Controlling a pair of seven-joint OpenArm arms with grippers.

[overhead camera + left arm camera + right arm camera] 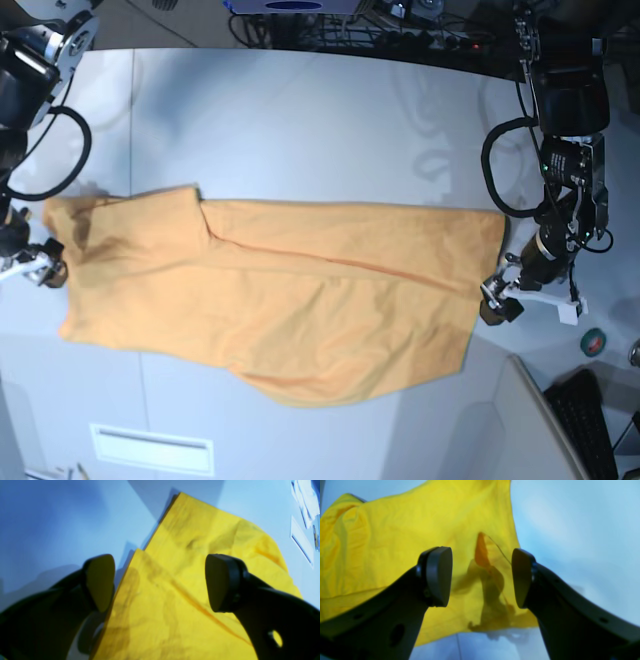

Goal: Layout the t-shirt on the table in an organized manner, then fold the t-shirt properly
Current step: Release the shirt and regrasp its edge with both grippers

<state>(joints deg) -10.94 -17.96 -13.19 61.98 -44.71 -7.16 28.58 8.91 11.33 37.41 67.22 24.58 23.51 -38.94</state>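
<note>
The t-shirt [280, 300] lies spread in a long band across the table [320, 130], light orange in the base view and yellow in both wrist views. My left gripper [160, 580] stands open over the shirt's right end, and its black fingers [100, 580] straddle a layered straight edge of cloth. In the base view this gripper [497, 300] sits at the shirt's right border. My right gripper [481, 577] is open above the shirt's left end, where a small raised pucker of fabric [482, 552] stands between the pads without touching them. It shows in the base view as the gripper on the left.
A white label [150, 447] sits near the table's front edge. A green tape roll [594, 341] and a black keyboard [585, 420] lie at the right. White papers [302, 540] lie beyond the shirt in the left wrist view. Cables crowd the table's far edge.
</note>
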